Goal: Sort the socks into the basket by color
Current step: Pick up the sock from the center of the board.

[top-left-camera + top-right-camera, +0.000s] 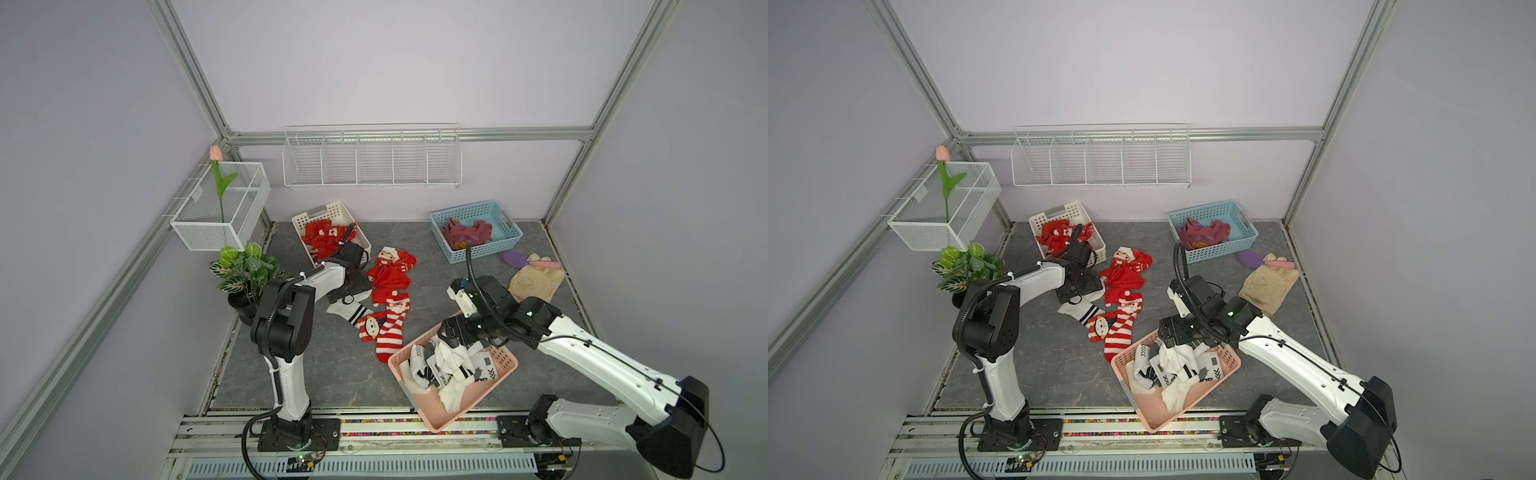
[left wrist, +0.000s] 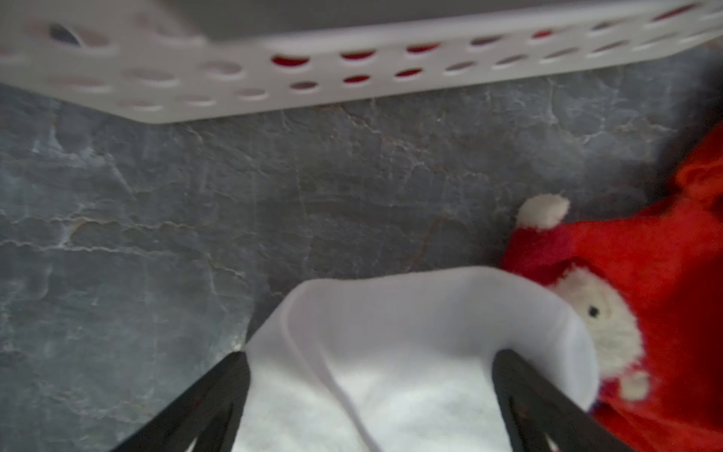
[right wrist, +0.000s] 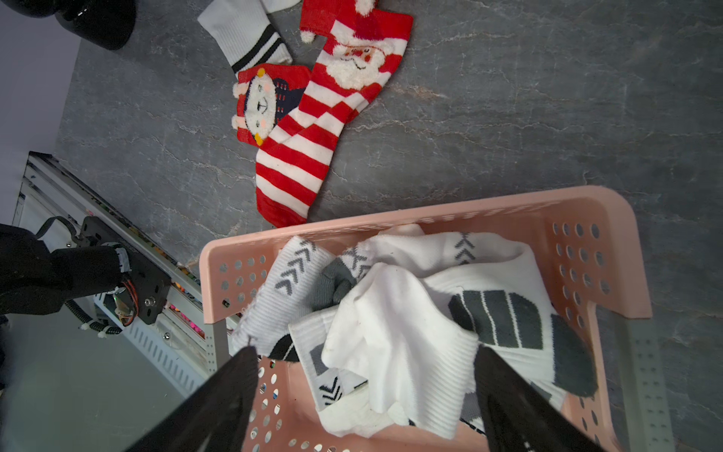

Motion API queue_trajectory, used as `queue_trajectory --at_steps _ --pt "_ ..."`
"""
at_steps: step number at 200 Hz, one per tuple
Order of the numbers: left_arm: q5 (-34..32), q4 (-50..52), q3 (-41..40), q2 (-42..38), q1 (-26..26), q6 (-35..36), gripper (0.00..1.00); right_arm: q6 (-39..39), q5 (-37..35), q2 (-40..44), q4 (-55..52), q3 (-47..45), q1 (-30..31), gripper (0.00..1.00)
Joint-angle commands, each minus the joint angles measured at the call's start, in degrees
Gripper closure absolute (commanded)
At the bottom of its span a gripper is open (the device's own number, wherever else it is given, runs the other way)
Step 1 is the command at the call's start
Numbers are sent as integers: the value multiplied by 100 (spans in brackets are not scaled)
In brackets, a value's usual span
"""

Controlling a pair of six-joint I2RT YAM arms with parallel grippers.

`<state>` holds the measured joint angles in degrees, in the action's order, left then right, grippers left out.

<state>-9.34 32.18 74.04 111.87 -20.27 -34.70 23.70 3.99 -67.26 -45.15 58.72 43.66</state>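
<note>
Right wrist: tabletop (image 3: 528,117) beyond pink basket (image 3: 430,212)

— How does the left arm (image 1: 332,275) stand?
— Elbow raised, forearm reaching forward, wrist bent down. The left gripper (image 2: 371,354) points downward, jaws spread wide.
— And the right arm (image 1: 590,353)?
— Elbow raised out to the right, forearm reaching toward the middle, with the right gripper (image 3: 365,348) aimed down, jaws wide apart.
</note>
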Motion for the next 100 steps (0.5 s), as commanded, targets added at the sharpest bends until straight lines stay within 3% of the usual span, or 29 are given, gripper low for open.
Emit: queue_trajectory --at_steps 1,34,47,60,100 --pt "-28 192 -8 283 -41 -106 0 -119 197 118 65 -114 -105 11" --pt "-6 147 -292 196 -131 -186 16 -210 295 117 33 -115 -197 12" --pt "55 80 -438 199 -133 -228 32 -247 329 117 38 -99 -229 11" --pt "98 37 -565 211 -136 -282 55 -281 365 117 29 -89 -257 11" --pt "177 -137 -851 74 -144 -262 96 -356 455 117 14 -53 -330 11"
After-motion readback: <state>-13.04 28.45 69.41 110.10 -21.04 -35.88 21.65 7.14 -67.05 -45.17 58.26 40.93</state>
